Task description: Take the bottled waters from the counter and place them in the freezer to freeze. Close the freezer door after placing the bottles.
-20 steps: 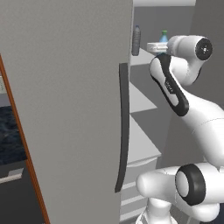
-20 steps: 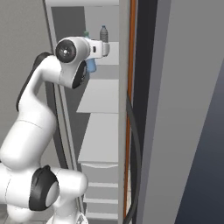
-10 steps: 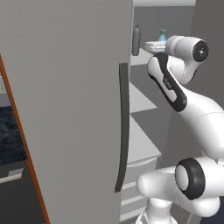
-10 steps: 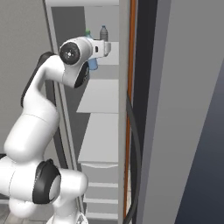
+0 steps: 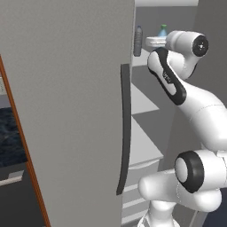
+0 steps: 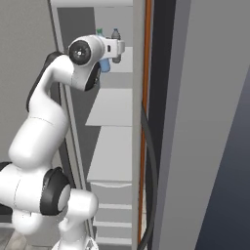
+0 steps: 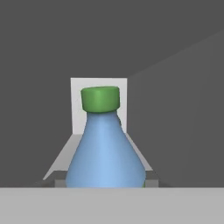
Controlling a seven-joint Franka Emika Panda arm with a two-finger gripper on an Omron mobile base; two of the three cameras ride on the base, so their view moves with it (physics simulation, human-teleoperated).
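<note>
Set the pale blue, green-capped plastic bottle upright beside the grey-clear bottle; gripper state: cannot tell

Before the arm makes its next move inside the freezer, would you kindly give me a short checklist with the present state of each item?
1. Freezer door open: ok.
2. Blue bottle upright, green cap on: ok.
3. Grey bottle already on the top shelf: ok.
4. Blue bottle resting on the shelf: cannot tell, its base is hidden.
5. Gripper open or shut on the blue bottle: cannot tell, fingertips are hidden.
</note>
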